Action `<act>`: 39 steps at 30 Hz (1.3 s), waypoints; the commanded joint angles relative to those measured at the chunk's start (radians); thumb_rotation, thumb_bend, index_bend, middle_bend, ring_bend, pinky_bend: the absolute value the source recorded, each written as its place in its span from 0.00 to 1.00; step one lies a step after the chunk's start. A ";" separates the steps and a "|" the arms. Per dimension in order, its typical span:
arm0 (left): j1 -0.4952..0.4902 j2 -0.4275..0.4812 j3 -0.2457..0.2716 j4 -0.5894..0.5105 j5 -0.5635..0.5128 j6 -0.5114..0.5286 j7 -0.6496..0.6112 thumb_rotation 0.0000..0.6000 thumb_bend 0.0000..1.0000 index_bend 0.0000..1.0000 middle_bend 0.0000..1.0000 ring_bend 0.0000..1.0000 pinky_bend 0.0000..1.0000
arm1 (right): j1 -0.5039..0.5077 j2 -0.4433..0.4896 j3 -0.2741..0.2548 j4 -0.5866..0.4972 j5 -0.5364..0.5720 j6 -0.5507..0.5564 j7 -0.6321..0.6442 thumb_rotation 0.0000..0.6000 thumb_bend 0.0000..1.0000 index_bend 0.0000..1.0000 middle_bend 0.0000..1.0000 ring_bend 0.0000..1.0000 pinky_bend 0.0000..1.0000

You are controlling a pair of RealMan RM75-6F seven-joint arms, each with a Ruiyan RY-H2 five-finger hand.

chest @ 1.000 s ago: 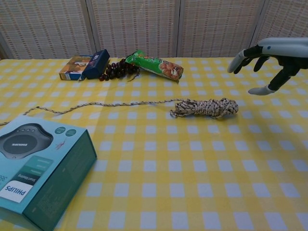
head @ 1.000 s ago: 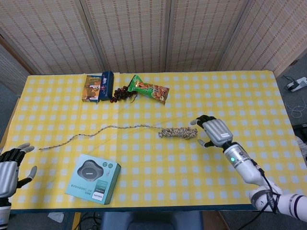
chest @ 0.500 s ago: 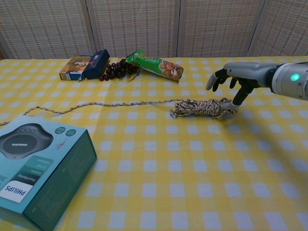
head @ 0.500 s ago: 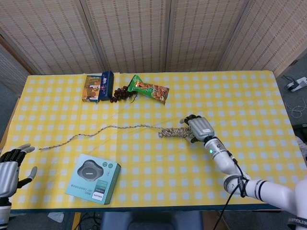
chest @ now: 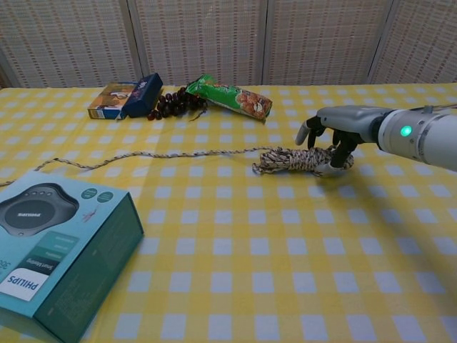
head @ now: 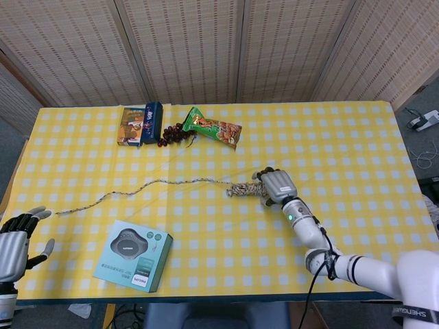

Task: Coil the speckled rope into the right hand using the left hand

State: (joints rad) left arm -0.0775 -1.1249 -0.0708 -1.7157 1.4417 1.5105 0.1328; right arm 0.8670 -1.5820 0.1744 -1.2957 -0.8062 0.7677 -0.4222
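Right hand (chest: 330, 134) is reaching over the coiled end of the speckled rope (chest: 296, 159), its fingers (chest: 334, 152) curving down against the bundle; whether they are actually gripping it cannot be told. That bundle is lying on the yellow checked tablecloth (head: 357, 157), with the rope's loose tail trailing away toward the left edge. Left hand (head: 15, 235) is hovering at the table's near left corner, fingers spread and holding nothing. A teal Philips box (head: 133, 255) is sitting near it; a snack packet (head: 214, 127), grapes (head: 173, 133) and a small carton (head: 139, 124) are lying at the far side.
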 commanded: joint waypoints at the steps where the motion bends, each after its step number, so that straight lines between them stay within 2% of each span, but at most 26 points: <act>1: 0.001 -0.002 0.001 0.005 0.000 0.000 -0.005 1.00 0.36 0.32 0.23 0.23 0.20 | 0.007 -0.010 -0.002 0.013 0.015 0.003 -0.011 1.00 0.26 0.24 0.31 0.17 0.29; 16: 0.006 -0.020 0.006 0.039 -0.005 -0.005 -0.035 1.00 0.36 0.32 0.23 0.23 0.20 | 0.036 -0.067 -0.014 0.061 0.061 0.017 -0.069 1.00 0.29 0.34 0.38 0.24 0.34; 22: 0.004 -0.027 0.006 0.054 -0.008 -0.012 -0.047 1.00 0.36 0.32 0.23 0.23 0.20 | 0.042 -0.093 0.000 0.092 0.058 0.031 -0.061 1.00 0.35 0.50 0.49 0.35 0.41; 25: -0.005 -0.023 -0.002 0.062 -0.008 -0.020 -0.052 1.00 0.36 0.32 0.23 0.23 0.20 | 0.034 -0.090 0.009 0.090 0.033 0.045 -0.035 1.00 0.44 0.61 0.57 0.43 0.49; 28: -0.027 -0.012 -0.026 0.065 -0.004 -0.024 -0.056 1.00 0.36 0.32 0.23 0.23 0.20 | 0.026 -0.069 0.012 0.072 0.006 0.054 -0.018 1.00 0.50 0.67 0.62 0.48 0.54; 33: -0.097 0.000 -0.083 0.065 0.013 -0.056 -0.072 1.00 0.36 0.32 0.23 0.23 0.20 | 0.014 -0.029 0.016 0.037 -0.003 0.052 -0.002 1.00 0.52 0.70 0.64 0.51 0.56; 36: -0.162 -0.009 -0.120 0.080 0.015 -0.108 -0.084 1.00 0.36 0.32 0.23 0.25 0.20 | 0.008 -0.008 0.024 0.015 0.003 0.050 0.010 1.00 0.52 0.70 0.64 0.51 0.56; 39: -0.235 -0.035 -0.144 0.104 -0.005 -0.197 -0.094 1.00 0.36 0.33 0.26 0.31 0.24 | 0.004 0.008 0.027 -0.005 0.004 0.053 0.016 1.00 0.52 0.71 0.64 0.51 0.56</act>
State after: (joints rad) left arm -0.2585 -1.1411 -0.1885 -1.6313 1.4485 1.3749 0.0504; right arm 0.8728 -1.5774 0.1996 -1.2966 -0.8035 0.8196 -0.4084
